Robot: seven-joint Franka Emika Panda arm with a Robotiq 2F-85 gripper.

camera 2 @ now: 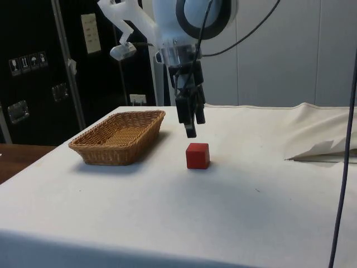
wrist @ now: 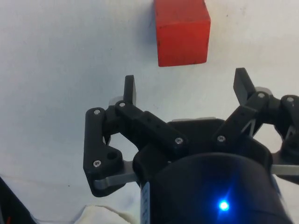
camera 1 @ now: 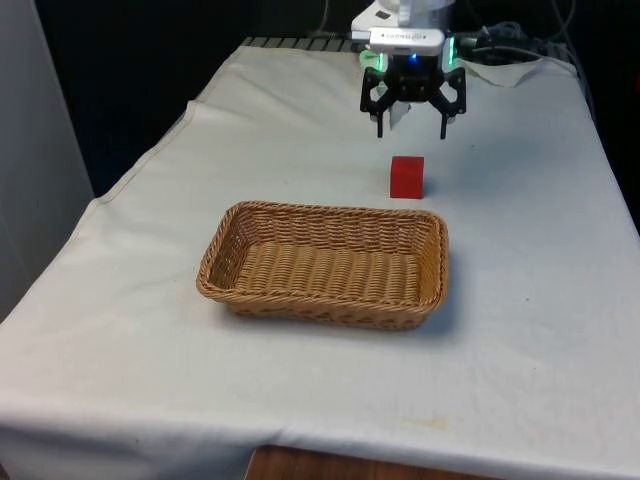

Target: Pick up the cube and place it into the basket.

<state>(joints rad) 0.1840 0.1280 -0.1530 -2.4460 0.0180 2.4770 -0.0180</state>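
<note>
Nearest my front camera, the wicker basket (camera 1: pixel 322 264) sits empty on the white-clothed tabletop (camera 1: pixel 520 330), its open top ready to take a drop from above. Just behind its far rim, toward the front view's right, the red cube (camera 1: pixel 406 177) rests flat on the cloth, apart from the basket and untouched. Farther back I have the end effector (camera 1: pixel 411 127) hanging above the tabletop with its two black fingers spread wide and holding nothing. From the side camera the fingertips hang a little above the cube (camera 2: pixel 197 155) and slightly off to the basket's side, not yet straddling it. The wrist camera agrees: the cube (wrist: pixel 181 31) lies ahead of the open fingers (wrist: pixel 129 88) rather than between them. I judge the pick has not begun; the open stance suits a descent over the cube once the arm is lined up with it.
</note>
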